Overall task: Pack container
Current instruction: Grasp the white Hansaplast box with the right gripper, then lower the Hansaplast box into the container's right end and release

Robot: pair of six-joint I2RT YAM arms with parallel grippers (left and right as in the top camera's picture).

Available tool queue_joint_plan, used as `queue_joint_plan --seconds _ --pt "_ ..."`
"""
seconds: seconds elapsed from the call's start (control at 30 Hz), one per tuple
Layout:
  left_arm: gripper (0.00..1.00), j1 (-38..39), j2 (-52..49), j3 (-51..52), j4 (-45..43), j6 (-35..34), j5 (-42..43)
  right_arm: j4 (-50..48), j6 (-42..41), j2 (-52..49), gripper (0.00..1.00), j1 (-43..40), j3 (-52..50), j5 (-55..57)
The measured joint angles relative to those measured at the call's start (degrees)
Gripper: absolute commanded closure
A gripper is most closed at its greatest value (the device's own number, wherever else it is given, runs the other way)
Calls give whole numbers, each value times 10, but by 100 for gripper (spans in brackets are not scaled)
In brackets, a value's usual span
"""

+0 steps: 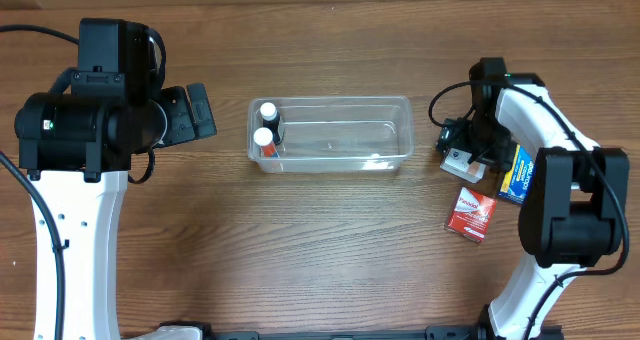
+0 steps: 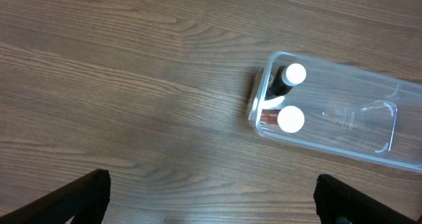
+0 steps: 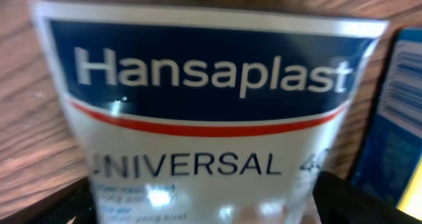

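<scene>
Two bottles (image 1: 266, 126) sit in the container (image 1: 345, 140), red box (image 1: 471, 214) and blue box (image 1: 516, 172) wait; left pincer (image 2: 211, 184) gapes empty, right pincer (image 1: 462, 158) straddles plaster box (image 3: 211, 118), grip unclear.

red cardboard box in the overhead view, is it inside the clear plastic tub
No, the red cardboard box lies on the wooden table, outside the clear plastic tub.

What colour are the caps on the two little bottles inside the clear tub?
White, both bottle caps; clearest in the left wrist view.
</scene>
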State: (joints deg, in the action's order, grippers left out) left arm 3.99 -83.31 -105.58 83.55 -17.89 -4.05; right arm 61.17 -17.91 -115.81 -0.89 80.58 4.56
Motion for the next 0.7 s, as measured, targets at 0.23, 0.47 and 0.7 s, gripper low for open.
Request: queue_joint_plan --seconds 0.23,0.47,0.7 --pt "0 0 0 0 0 0 0 -5 1 0 26 0 -5 -3" --pt "0 0 0 0 0 0 0 7 2 0 25 0 -3 -3" --pt "0 0 0 0 0 0 0 106 9 33 25 21 94 -3"
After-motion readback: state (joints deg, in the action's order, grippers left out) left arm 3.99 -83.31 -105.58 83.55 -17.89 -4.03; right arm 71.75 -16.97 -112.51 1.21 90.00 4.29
